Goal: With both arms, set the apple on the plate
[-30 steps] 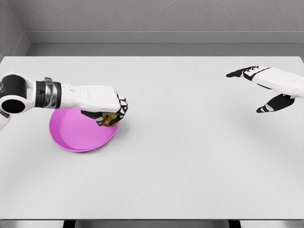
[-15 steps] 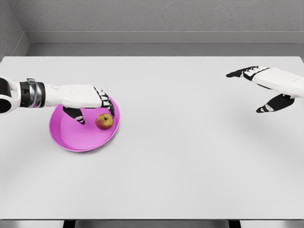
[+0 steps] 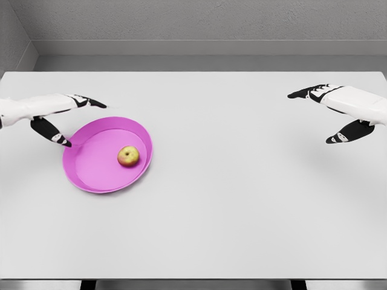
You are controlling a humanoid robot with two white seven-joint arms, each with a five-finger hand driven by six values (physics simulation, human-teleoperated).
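Head view: the apple (image 3: 127, 156) sits inside the pink plate (image 3: 87, 175), on the right part of the dish near its right rim, stem end roughly up. No hand touches it. The left hand (image 3: 53, 115) is at the left edge of the frame, just beside the plate's upper-left rim, fingers spread and thumb hanging down, holding nothing. The right hand (image 3: 338, 112) hovers over the far right of the white table (image 3: 242, 211), well apart from plate and apple, fingers extended, thumb lowered, also empty.

Key relation: the apple lies to the right of and slightly nearer the camera than the left hand, with the plate's bowl between them; the left hand is by far the nearer one. The apple is round, so no long axis matters.

Judgement: placement looks complete; what remains is probably only to draw the arms clear.
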